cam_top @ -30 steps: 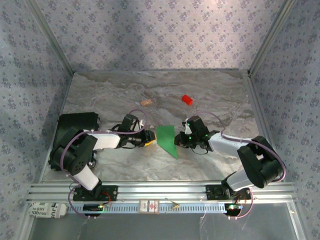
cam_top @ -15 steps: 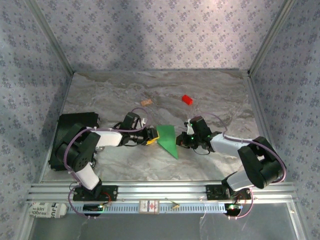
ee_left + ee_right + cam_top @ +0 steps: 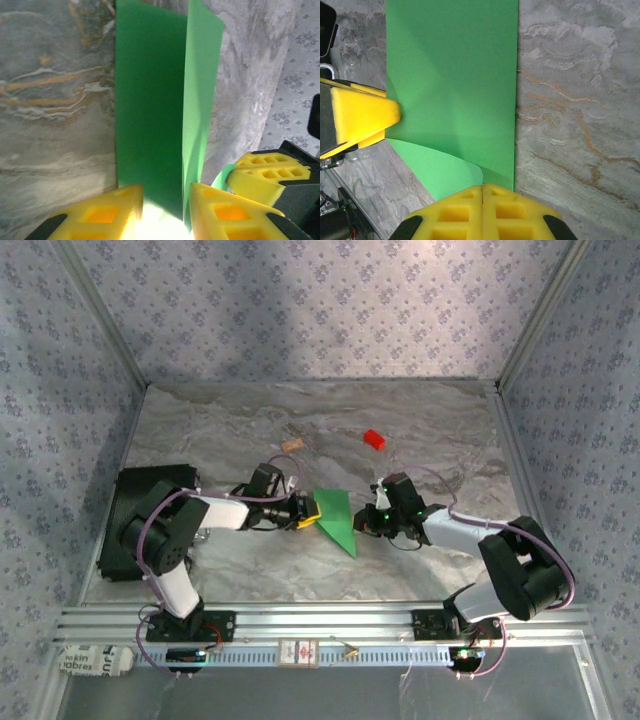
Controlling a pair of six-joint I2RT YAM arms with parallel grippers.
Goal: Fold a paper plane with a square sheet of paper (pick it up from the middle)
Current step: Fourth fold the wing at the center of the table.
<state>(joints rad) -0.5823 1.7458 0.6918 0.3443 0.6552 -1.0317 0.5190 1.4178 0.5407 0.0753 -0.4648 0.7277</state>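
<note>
The square sheet of paper (image 3: pixel 335 518) is bright green and lies mid-table, folded into a wedge that points toward the near edge. In the left wrist view the paper (image 3: pixel 150 100) has one flap standing up along a crease. My left gripper (image 3: pixel 307 512) is at its left edge, open, its yellow fingers (image 3: pixel 100 215) either side of the raised fold (image 3: pixel 200 100). My right gripper (image 3: pixel 368 521) is at the paper's right edge. Its fingertips (image 3: pixel 510 200) are pressed together on a curled flap (image 3: pixel 445 170) of the paper (image 3: pixel 455 65).
A small red block (image 3: pixel 374 439) and a tan cork-like piece (image 3: pixel 293 445) lie farther back on the marble table (image 3: pixel 430 420). A black box (image 3: pixel 150 490) sits at the left. Patterned walls enclose three sides, and an aluminium rail (image 3: pixel 320 622) runs along the near edge.
My left gripper has slid right until its fingers straddle the paper's left edge. The right gripper has stayed shut at the right edge.
</note>
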